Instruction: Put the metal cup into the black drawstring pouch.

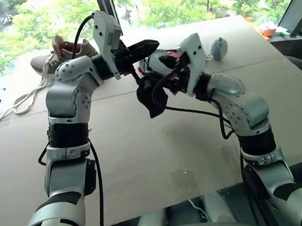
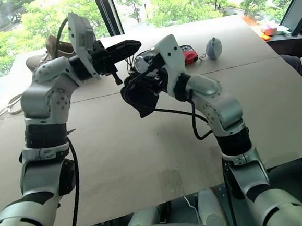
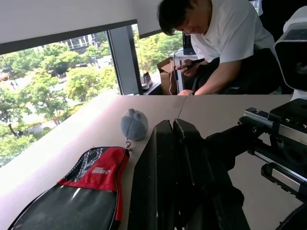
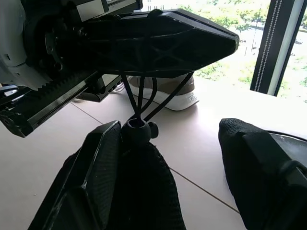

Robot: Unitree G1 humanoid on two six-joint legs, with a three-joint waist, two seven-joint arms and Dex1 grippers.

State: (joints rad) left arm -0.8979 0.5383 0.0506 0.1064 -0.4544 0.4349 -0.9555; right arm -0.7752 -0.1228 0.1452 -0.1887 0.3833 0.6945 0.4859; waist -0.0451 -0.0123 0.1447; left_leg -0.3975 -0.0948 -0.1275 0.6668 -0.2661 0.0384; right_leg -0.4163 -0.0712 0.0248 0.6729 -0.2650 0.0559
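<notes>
Right wrist view shows our left gripper [image 4: 211,43] with fingers pressed together on the thin cords of the black drawstring pouch [image 4: 139,191], which hangs from it above the table [image 1: 144,160], seemingly so the cords cinch its mouth. Our right gripper [image 4: 168,158] has fingers spread apart, one against the fabric. We cannot see the metal cup; we judge it is inside.

Small soft black fabric drawstring pouch [image 2: 139,99] hangs bunched above table, cords taut upward; cup not discernible.

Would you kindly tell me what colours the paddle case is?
Black with red, the paddle case shows best in the left wrist view.
</notes>
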